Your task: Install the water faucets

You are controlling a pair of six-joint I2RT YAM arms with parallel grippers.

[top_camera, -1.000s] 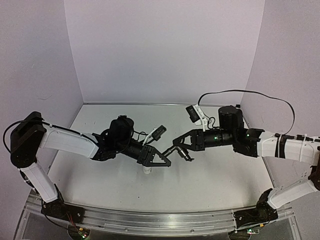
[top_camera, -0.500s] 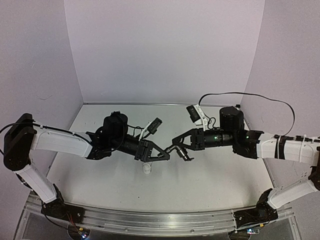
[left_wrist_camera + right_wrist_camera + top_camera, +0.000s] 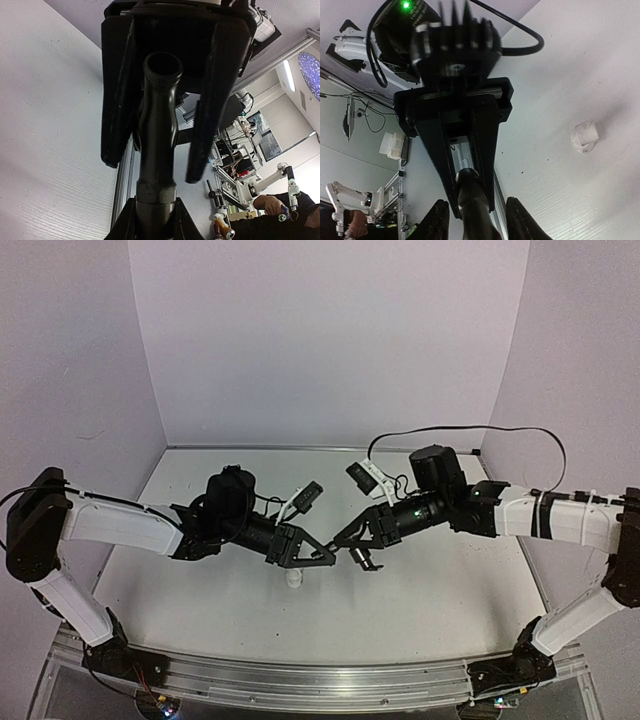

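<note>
A dark grey faucet [image 3: 156, 130], a short tube with an open mouth at one end, hangs in the air between both grippers. My left gripper [image 3: 154, 215] is shut on its hex-nut end. The right gripper [image 3: 475, 220] stands open around the other end, with a gap between each of its fingers [image 3: 437, 220] and the tube [image 3: 472, 200]. From above, the left gripper [image 3: 325, 554] and right gripper [image 3: 348, 540] meet tip to tip mid-table, and the faucet's handle [image 3: 362, 562] pokes out below. The white cylindrical fitting [image 3: 293, 579] lies on the table under the left gripper, and is also seen from the right wrist [image 3: 584, 136].
The white tabletop [image 3: 430, 590] is walled by lilac panels at the back and both sides. An aluminium rail [image 3: 300, 680] with the arm bases runs along the near edge. A black cable [image 3: 470, 430] loops above the right arm.
The right arm swung its wrist further left and its jaws spread off the faucet. The left gripper rose slightly from near the white fitting and closed on the faucet's end.
</note>
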